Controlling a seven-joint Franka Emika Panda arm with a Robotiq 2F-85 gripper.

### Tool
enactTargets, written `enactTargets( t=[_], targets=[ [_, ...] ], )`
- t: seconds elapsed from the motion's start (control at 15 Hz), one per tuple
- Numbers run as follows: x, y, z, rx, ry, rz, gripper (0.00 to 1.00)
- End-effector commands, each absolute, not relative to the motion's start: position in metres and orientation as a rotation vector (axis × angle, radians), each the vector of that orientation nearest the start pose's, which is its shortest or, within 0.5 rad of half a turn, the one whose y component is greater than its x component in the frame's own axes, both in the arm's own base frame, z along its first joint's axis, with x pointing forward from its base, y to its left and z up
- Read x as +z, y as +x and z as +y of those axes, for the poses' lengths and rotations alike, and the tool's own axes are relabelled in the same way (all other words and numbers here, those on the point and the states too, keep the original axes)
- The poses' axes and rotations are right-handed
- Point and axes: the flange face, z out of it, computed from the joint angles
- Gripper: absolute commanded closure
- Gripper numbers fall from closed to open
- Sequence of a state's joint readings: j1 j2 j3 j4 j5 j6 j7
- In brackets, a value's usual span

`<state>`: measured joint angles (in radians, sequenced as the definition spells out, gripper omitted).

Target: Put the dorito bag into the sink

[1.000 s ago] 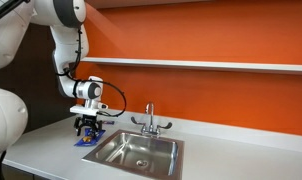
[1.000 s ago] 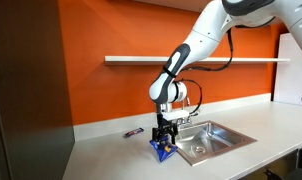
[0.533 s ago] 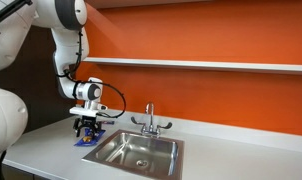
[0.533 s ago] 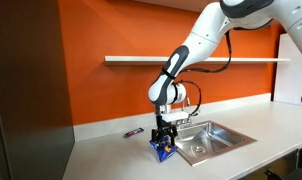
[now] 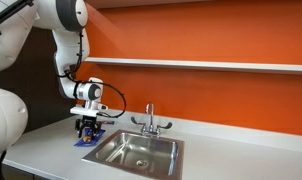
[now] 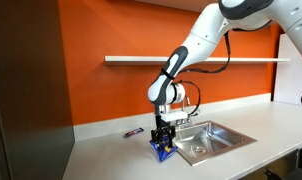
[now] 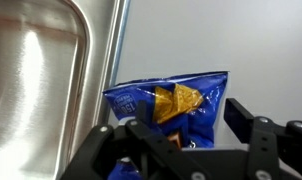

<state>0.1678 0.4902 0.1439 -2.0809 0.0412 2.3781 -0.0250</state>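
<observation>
The dorito bag (image 7: 171, 100), blue with a yellow-orange chip picture, lies flat on the white counter just beside the sink (image 7: 31, 80). It also shows in both exterior views (image 5: 87, 142) (image 6: 161, 151) under my gripper. My gripper (image 7: 186, 125) points down over the bag with its jaws apart, one finger over the packet and the other beside it. It shows in both exterior views (image 5: 88, 130) (image 6: 163, 138). The stainless-steel sink (image 5: 136, 152) (image 6: 209, 138) with its chrome faucet (image 5: 149, 118) is right next to the bag.
A small dark object (image 6: 132, 132) lies on the counter behind the bag. A white shelf (image 5: 211, 65) runs along the orange wall above the counter. A dark panel (image 6: 26, 90) stands at the counter's end.
</observation>
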Motion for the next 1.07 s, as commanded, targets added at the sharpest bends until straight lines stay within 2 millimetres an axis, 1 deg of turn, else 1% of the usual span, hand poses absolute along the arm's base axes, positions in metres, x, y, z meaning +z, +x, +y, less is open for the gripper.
enactTargets(
  t=[0.0, 0.4, 0.47, 0.53, 0.87, 1.0],
  targets=[
    [0.1756, 0.5448, 0.1730, 0.316, -3.016, -0.465, 0.51],
    [0.1746, 0.5482, 0.1702, 0.314, -3.018, -0.454, 0.97],
    [0.1746, 0.5484, 0.1702, 0.314, -3.019, -0.454, 1.00],
    [0.1751, 0.5487, 0.1700, 0.314, -3.019, -0.453, 1.00],
    [0.1758, 0.5496, 0.1669, 0.313, -3.023, -0.445, 1.00],
    [0.1807, 0.5512, 0.1654, 0.306, -3.027, -0.440, 1.00]
  ],
)
